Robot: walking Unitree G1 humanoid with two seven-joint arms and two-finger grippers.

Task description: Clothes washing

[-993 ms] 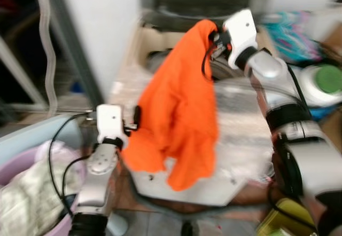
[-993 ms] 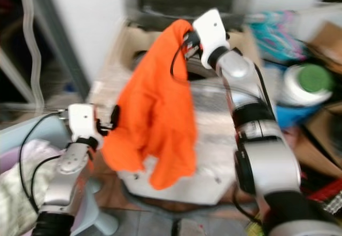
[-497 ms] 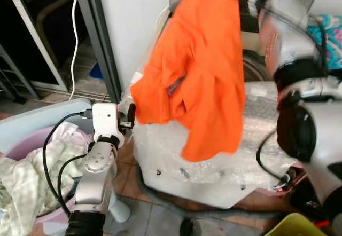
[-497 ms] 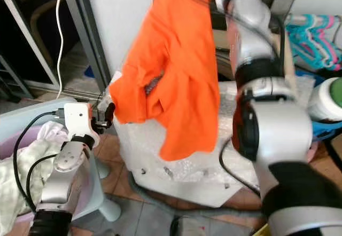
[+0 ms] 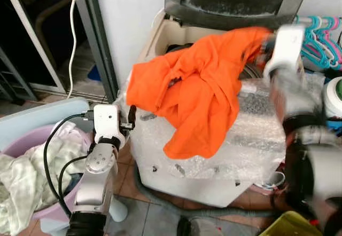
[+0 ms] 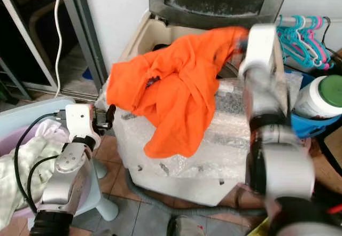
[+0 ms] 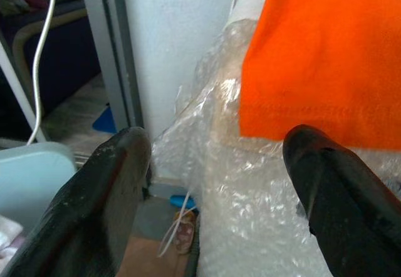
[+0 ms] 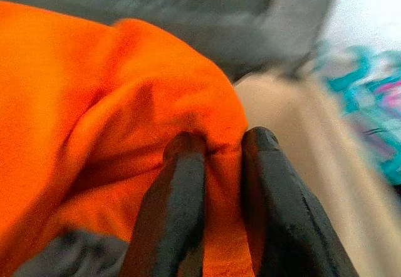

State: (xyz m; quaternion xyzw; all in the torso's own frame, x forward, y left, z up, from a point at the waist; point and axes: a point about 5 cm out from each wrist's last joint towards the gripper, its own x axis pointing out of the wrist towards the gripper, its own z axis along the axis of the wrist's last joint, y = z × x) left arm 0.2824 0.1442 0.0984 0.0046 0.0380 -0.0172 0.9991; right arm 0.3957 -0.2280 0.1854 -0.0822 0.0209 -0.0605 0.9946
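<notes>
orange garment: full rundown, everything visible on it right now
The orange garment is plain, bright, thin-looking cloth, crumpled with deep folds. The right gripper pinches one bunched corner between its black fingers, holding it over the washing machine's open top. The rest drapes over the machine's rim and hangs down its bubble-wrapped front. The left gripper hovers open near the hanging hem, not touching.

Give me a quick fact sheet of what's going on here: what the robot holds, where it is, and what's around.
Held item: orange garment, pinched by right gripper
Garment position: draped over washing machine opening and its bubble wrap
Washer lid: raised
Left gripper: open, beside the machine, holding nothing
Laundry waiting: clothes in pink basin
Nearby: teal hangers, green-capped jar
</notes>
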